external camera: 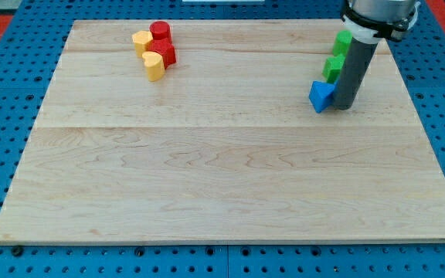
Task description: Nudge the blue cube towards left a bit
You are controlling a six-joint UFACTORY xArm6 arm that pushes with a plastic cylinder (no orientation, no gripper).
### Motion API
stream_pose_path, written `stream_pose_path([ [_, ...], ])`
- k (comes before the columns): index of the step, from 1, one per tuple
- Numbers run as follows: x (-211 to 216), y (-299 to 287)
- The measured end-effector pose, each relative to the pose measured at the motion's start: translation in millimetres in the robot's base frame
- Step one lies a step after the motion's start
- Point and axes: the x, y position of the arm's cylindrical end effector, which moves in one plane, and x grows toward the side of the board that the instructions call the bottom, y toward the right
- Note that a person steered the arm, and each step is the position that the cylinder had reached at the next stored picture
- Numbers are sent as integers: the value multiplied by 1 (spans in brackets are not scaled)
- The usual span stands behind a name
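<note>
The blue cube (pixel 321 96) sits on the wooden board (pixel 222 177) at the view's right, near the top. My tip (pixel 343 106) is on the board right beside the cube's right side, touching it or nearly so. The dark rod rises from there toward the view's top right. Two green blocks (pixel 334 67) (pixel 343 40) stand just above the blue cube, the upper one partly hidden by the rod.
At the view's top left is a cluster of blocks: a yellow block (pixel 141 40), a red cylinder (pixel 159 32), a red block (pixel 164 53) and a yellow heart-shaped block (pixel 154 66). A blue pegboard surface (pixel 6 93) surrounds the board.
</note>
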Motion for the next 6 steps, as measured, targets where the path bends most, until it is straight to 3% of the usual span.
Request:
stream_pose_path([
  [1, 8, 2],
  [2, 20, 45],
  [3, -15, 90],
  [5, -27, 1],
  [6, -33, 65],
])
